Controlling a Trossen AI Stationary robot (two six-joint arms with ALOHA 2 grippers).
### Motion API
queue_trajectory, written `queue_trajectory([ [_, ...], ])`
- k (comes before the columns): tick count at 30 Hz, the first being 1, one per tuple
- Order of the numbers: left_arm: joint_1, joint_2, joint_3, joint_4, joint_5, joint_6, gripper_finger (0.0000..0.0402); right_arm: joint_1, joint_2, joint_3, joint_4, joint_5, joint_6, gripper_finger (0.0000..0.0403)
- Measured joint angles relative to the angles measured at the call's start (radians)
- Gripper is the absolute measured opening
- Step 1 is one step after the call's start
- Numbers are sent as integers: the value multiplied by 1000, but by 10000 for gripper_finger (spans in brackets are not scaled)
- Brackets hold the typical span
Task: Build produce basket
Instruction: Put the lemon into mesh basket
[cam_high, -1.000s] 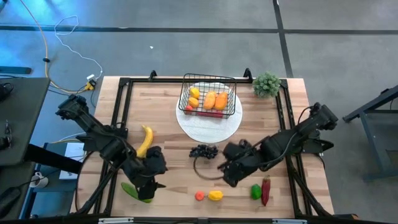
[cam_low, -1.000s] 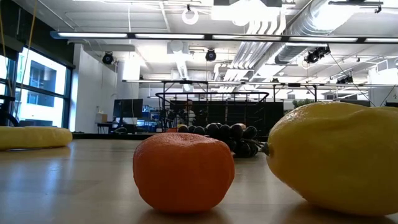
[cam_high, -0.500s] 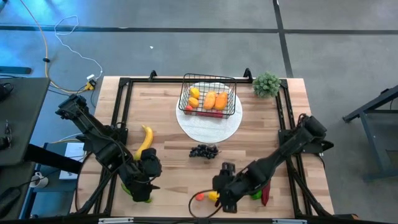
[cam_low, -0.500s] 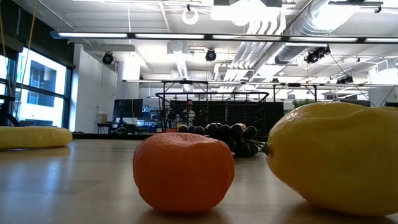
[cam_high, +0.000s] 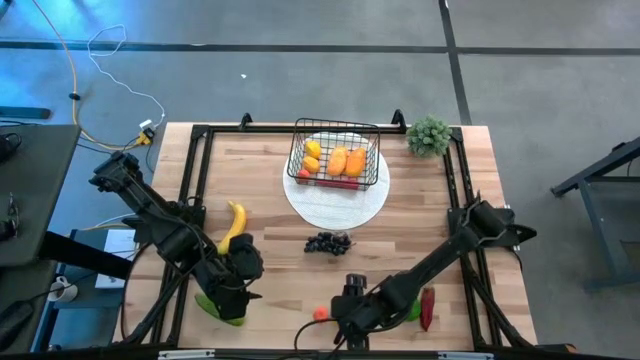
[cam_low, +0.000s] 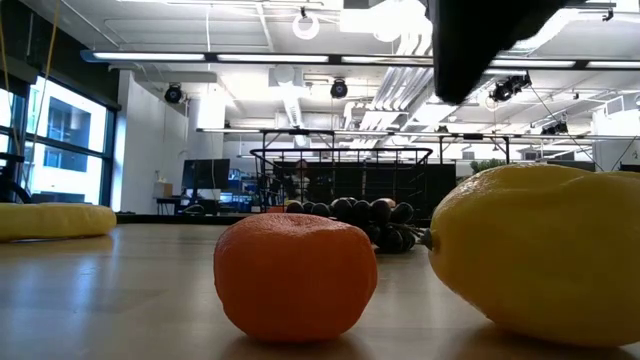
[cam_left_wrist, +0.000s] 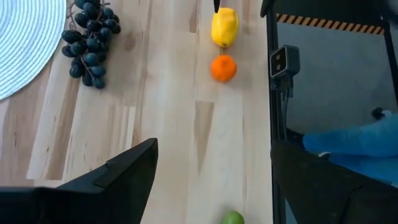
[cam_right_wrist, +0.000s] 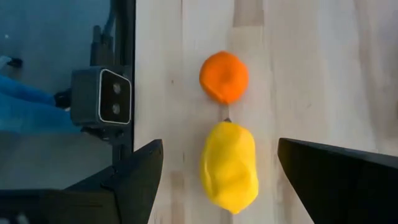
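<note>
Lemon (cam_right_wrist: 229, 165) lengthwise toward orange (cam_right_wrist: 224, 76)

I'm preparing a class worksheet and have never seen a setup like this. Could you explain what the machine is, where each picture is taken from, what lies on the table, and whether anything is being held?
It is a robot with two dark arms at a wooden table, each ending in a two-finger gripper. One picture looks straight down, one looks level across the tabletop, and two come from cameras on the wrists.

A black wire basket stands on a round white plate and already holds some toy produce. Loose on the table: a banana, grapes, an orange, a lemon, a red chili and a green piece. A small green plant sits at a corner.

The right gripper hangs open over the lemon. The left gripper is open near the green piece. Neither holds anything.
</note>
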Motion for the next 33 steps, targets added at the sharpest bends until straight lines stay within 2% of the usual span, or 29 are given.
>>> queue_trajectory([
  [10,14,0,0,2,-4,13,300,-6,77,0,-42,-33,36,298],
  [14,14,0,0,3,-5,36,300,-23,91,0,-57,-103,35,298],
  [19,22,0,0,3,-34,36,300,-35,108,0,-60,-117,33,288],
  [24,45,0,0,2,-37,83,300,-53,114,0,-67,-155,37,231],
  [30,72,1,0,-1,-37,117,300,-82,113,0,-76,-187,6,119],
  [33,80,1,0,-1,-37,140,300,-100,110,0,-98,-184,-31,114],
])
